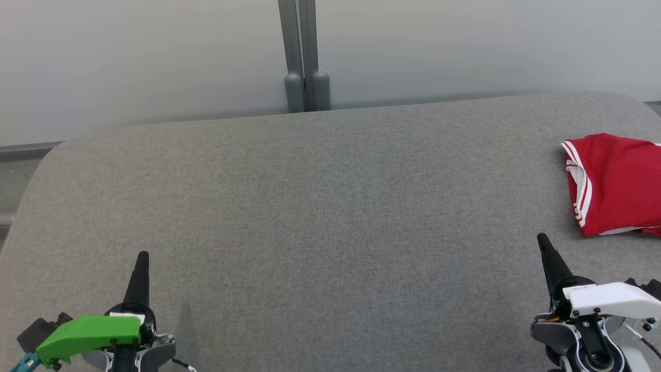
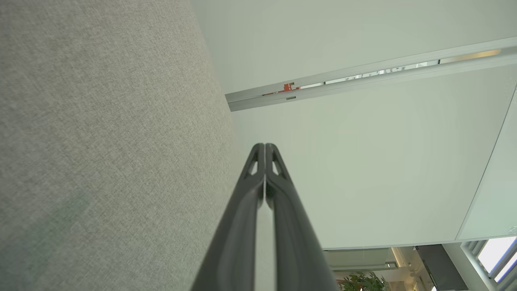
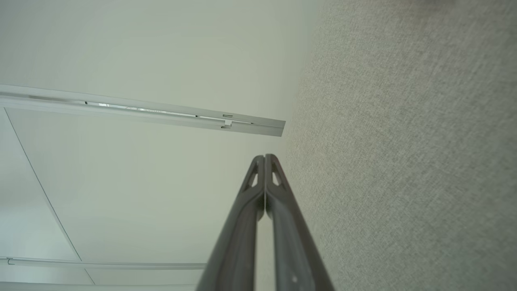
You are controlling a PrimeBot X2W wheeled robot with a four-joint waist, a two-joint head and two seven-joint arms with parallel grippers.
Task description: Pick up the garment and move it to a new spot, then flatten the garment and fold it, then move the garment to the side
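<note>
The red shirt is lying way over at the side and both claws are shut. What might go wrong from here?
1. The red garment runs past the head view's right edge, so how much gray surface lies beyond it is hidden; a nudge might push it off.
2. The right gripper, shut, sits just short of the garment's near hem; a move that way may snag the cloth and spoil the fold.

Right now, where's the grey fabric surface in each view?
Head: grey fabric surface fills the lower two thirds, red garment at its right edge.
Left wrist: surface takes the left side.
Right wrist: surface takes the right side.
Shared landmark: the pale wall behind its far edge.
</note>
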